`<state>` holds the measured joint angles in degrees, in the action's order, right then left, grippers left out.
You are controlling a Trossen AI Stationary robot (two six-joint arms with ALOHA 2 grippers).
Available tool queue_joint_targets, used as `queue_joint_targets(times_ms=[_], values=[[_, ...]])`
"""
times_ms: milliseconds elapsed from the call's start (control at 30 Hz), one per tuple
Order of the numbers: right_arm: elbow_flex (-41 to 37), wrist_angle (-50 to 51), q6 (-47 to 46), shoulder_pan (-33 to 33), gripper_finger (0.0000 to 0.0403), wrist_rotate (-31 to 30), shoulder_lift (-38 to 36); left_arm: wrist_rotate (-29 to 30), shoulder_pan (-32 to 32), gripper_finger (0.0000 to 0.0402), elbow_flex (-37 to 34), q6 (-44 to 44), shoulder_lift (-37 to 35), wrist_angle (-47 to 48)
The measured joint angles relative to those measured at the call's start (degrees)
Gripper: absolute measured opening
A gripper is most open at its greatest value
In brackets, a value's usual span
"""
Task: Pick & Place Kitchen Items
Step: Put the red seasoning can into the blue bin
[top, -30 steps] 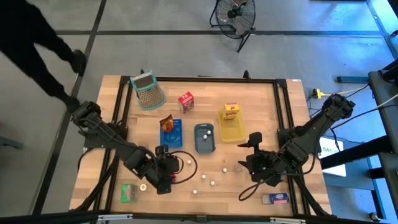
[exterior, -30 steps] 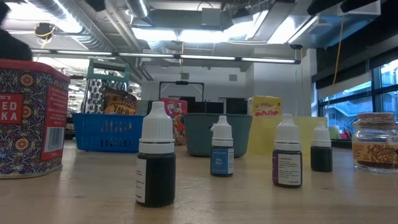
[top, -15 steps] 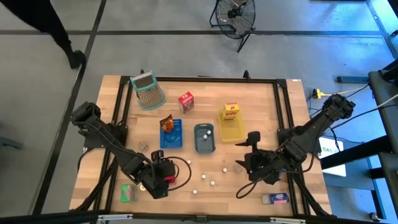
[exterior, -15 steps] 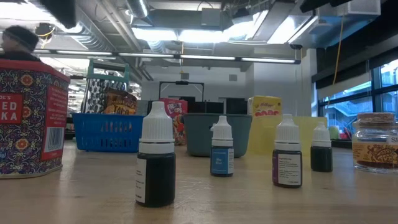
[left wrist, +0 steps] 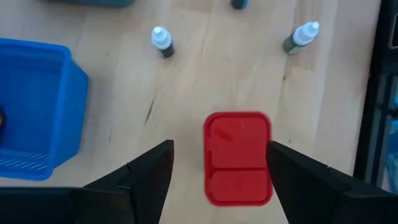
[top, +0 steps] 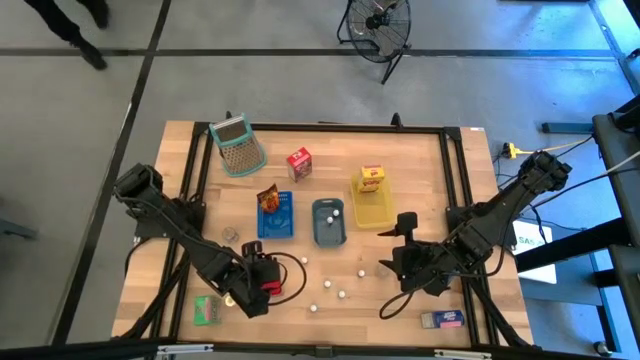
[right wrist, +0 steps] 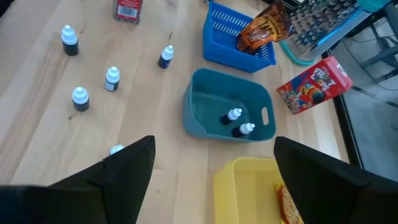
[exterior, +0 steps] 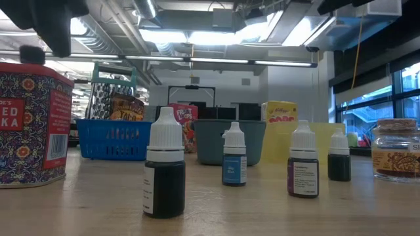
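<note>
Red tin (left wrist: 239, 157): on the table, between the left gripper's (left wrist: 219, 171) spread fingers.
Right gripper (right wrist: 211, 168): fingers apart, above the table beside the grey-blue tray (right wrist: 205, 102) holding 2 bottles.

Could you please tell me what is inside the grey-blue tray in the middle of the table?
Two small dropper bottles with white caps lie inside the grey-blue tray, near one end. The rest of its floor shows bare; nothing covers it.

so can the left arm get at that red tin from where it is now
Probably yes. The left gripper hangs right over the red tin, fingers open on either side of it, and the bare table around it leaves the way down free.
</note>
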<state>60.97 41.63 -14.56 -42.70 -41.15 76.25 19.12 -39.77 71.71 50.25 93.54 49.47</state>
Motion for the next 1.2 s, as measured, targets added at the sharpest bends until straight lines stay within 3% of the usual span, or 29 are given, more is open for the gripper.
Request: queue_joint_targets(times_ms=[300, 1200], values=[[0.0, 0.09, 0.41, 0.0, 0.0332, 1.29, 0.0, 0.45, -0.07, 0.0251, -0.1, -2.52, 0.0, -5.36], [0.0, -0.29, 0.65, -0.02, 0.0332, 2.36, 0.0, -0.82, -0.35, 0.0255, -0.1, -1.5, 0.0, -5.9]])
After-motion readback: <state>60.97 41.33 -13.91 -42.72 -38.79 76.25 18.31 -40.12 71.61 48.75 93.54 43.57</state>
